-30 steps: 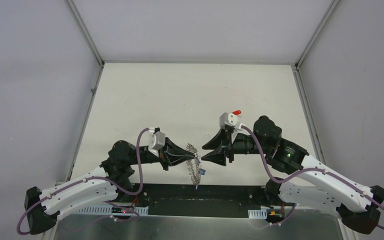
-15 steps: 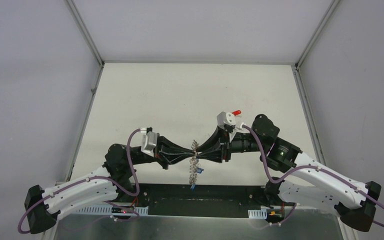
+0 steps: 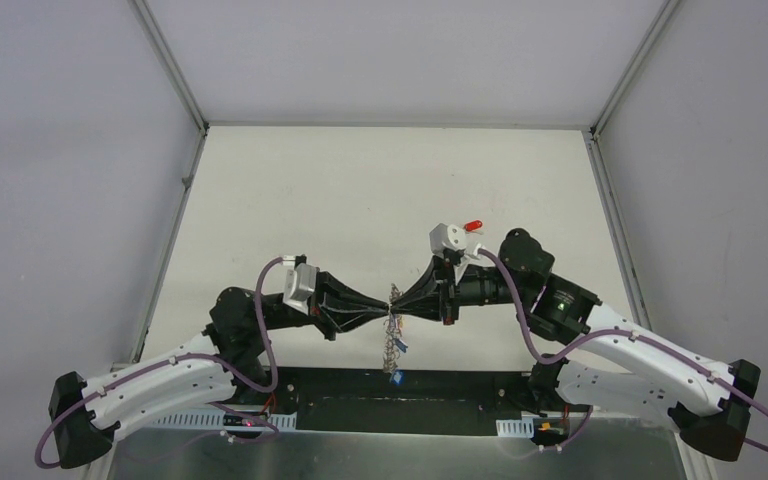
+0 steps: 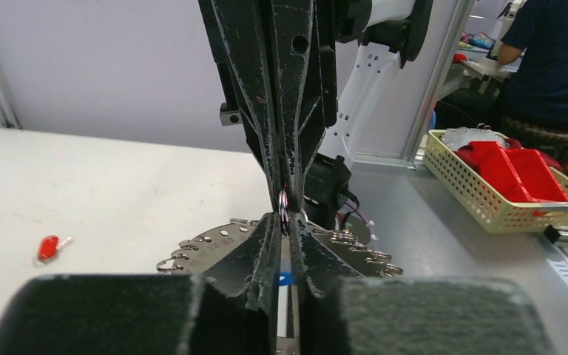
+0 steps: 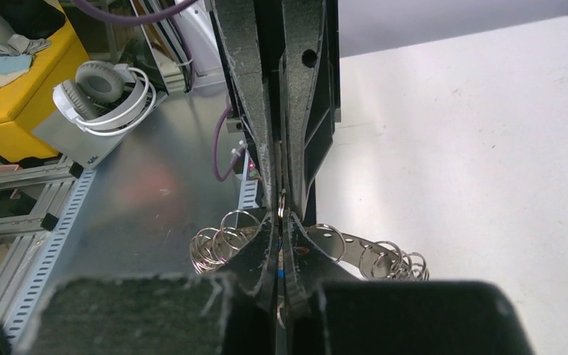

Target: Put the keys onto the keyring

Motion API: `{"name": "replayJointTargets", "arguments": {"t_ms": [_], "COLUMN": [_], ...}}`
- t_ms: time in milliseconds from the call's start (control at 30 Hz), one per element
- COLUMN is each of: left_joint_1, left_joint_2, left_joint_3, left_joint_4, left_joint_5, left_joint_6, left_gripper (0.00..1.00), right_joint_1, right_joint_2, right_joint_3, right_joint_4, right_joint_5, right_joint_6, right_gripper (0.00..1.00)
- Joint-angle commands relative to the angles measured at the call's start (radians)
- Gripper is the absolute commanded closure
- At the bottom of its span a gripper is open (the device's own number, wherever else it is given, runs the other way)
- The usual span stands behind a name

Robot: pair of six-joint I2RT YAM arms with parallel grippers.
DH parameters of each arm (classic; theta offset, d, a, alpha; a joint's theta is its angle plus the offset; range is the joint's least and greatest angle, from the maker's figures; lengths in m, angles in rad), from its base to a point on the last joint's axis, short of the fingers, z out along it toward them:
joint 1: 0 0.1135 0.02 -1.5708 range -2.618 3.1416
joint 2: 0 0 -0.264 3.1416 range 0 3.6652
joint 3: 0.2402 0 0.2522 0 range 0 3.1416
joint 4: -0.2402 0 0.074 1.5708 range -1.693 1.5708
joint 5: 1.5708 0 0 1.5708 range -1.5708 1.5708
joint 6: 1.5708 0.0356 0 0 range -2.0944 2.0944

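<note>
Our black left gripper [image 4: 285, 224] and right gripper [image 4: 285, 185] clamp, tip to tip, the large flat grey metal keyring [image 4: 214, 241].

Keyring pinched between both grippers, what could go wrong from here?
Both the left gripper and right gripper clamp nearly the same spot on the keyring rim, so pulling apart could twist it or let it slip and drop. The red key lies on the table, with no gripper free to fetch it.

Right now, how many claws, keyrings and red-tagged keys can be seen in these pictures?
Claws: 2, the left claw and the right claw, both shut on the keyring
Keyring: 1
Red-tagged key: 1, loose on the table
Total: 4
</note>
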State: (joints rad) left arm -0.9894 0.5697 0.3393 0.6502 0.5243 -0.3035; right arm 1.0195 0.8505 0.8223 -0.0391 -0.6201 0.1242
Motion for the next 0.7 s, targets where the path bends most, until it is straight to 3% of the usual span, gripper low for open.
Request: {"name": "replayJointTargets", "arguments": {"t_ms": [0,100,233,433,533,667], "left_joint_1": [-0.010,-0.010,-0.011,-0.010,-0.010,-0.011], "left_joint_2": [-0.052,-0.081,-0.094,-0.013,0.045,0.102], "left_joint_3": [0.081,0.117,0.174,0.292,0.326,0.349], "left_joint_4": [-0.088,-0.238,-0.420,-0.668,-0.713,-0.718], "left_joint_5": [-0.018,-0.030,-0.046,0.007,0.056,0.092], "left_joint_6": [0.032,0.068,0.118,0.192,0.223,0.235], "left_gripper": [0.82,0.67,0.55,0.55,0.55,0.65], "right_joint_1": [0.004,0.004,0.004,0.003,0.004,0.003], "right_joint_2": [0.000,0.032,0.087,0.168,0.206,0.254], "right_joint_3": [0.063,0.125,0.216,0.333,0.374,0.426], "right_joint_4": [-0.097,-0.227,-0.378,-0.596,-0.667,-0.717], "right_joint_5": [0.024,0.035,0.037,0.045,0.034,-0.016], "right_joint_6": [-0.027,-0.057,-0.078,-0.111,-0.119,-0.119], "right_gripper": [1.00,1.00,1.00,1.00,1.00,1.00]}}
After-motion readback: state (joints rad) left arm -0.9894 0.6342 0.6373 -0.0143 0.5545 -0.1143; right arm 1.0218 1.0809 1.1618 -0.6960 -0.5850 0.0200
